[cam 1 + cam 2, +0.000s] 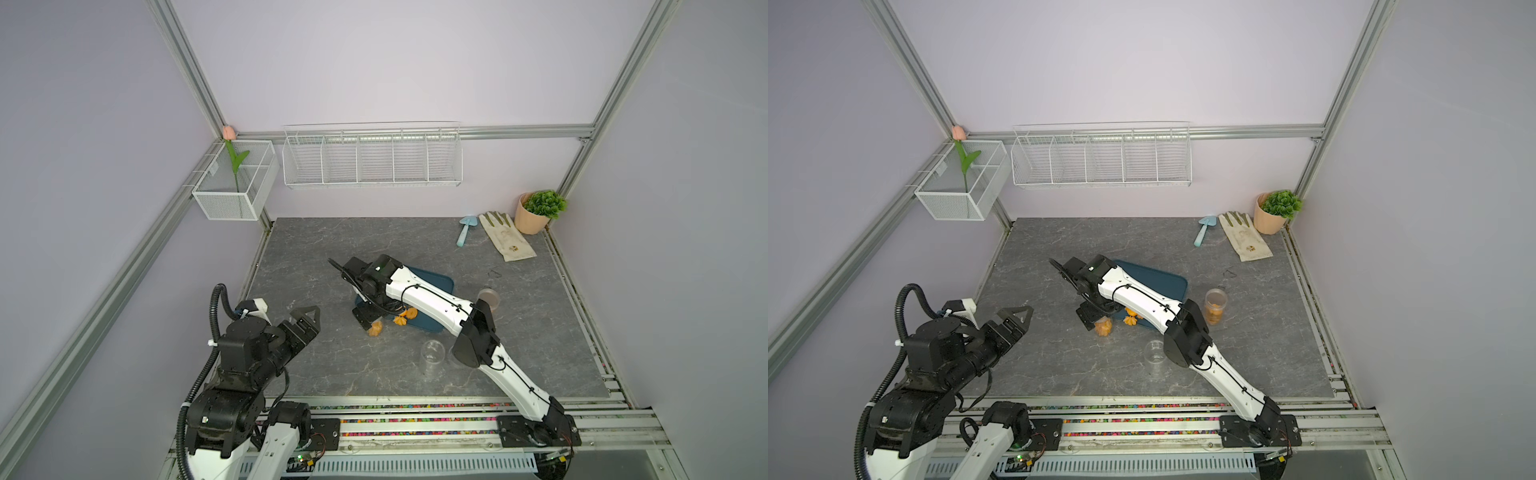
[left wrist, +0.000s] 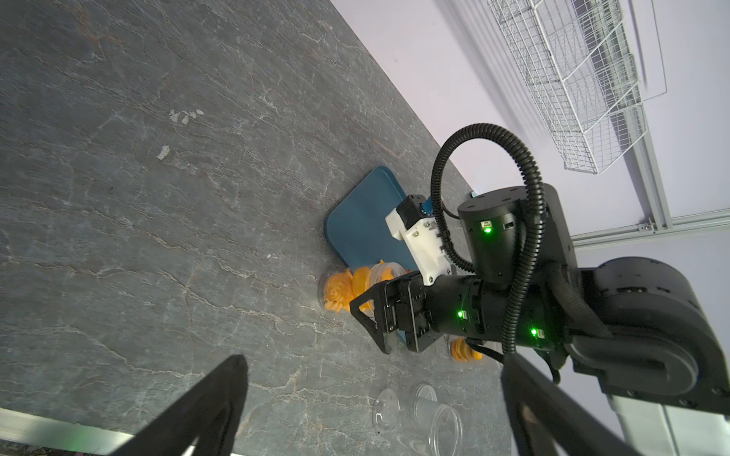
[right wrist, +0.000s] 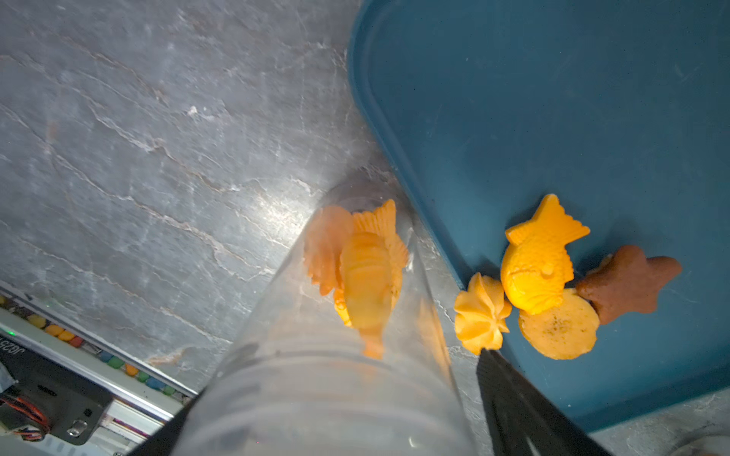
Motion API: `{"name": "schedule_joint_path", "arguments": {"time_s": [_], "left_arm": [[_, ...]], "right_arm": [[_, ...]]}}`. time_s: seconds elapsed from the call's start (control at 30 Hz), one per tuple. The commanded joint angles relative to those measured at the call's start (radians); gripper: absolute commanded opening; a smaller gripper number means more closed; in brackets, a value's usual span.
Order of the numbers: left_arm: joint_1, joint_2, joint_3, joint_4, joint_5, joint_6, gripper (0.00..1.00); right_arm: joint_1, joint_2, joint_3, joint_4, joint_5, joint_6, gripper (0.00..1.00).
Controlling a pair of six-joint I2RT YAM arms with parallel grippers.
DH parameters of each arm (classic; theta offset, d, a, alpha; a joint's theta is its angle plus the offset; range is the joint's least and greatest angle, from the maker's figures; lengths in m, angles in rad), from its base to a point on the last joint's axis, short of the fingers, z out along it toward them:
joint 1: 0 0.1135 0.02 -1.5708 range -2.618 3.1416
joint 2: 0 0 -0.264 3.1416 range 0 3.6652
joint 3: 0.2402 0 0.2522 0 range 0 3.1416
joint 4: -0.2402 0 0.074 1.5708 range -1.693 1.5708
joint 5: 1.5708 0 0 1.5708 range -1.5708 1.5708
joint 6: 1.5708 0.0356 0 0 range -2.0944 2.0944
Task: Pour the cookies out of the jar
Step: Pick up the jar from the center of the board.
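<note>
My right gripper [image 3: 328, 414] is shut on a clear jar [image 3: 316, 375] that lies tilted low, its far end on the tabletop just off the dark blue tray's [image 3: 553, 98] front corner. Several orange cookies [image 3: 363, 268] sit packed at that far end inside the jar. On the tray beside it lie a fish cookie [image 3: 537, 268], a swirl, a round one and a brown star [image 3: 628, 280]. Both top views show the held jar [image 1: 376, 329] [image 1: 1103, 328] under the right gripper [image 1: 365, 320]. My left gripper [image 1: 309, 318] [image 2: 373, 363] hovers open and empty to the left.
A second jar with orange cookies [image 1: 1215, 305] stands upright right of the tray. An empty clear jar [image 1: 432, 357] [image 2: 434, 418] stands near the front, a clear lid [image 2: 385, 408] beside it. A trowel [image 1: 464, 230], glove and potted plant [image 1: 538, 212] occupy the back right corner.
</note>
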Motion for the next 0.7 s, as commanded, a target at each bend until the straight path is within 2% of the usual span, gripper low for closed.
{"name": "schedule_joint_path", "arguments": {"time_s": [0.0,0.4,0.67], "left_arm": [[0.004,0.009,0.016,-0.027,-0.003,0.016,1.00],[0.004,0.009,0.012,-0.031,-0.007,0.021,1.00],[0.004,0.004,-0.001,-0.026,-0.008,0.016,1.00]], "right_arm": [[-0.002,0.027,0.027,0.004,-0.009,-0.016,0.90],[-0.014,0.046,0.029,0.027,0.008,-0.020,1.00],[-0.015,0.032,0.027,0.035,0.025,-0.039,0.91]]}}
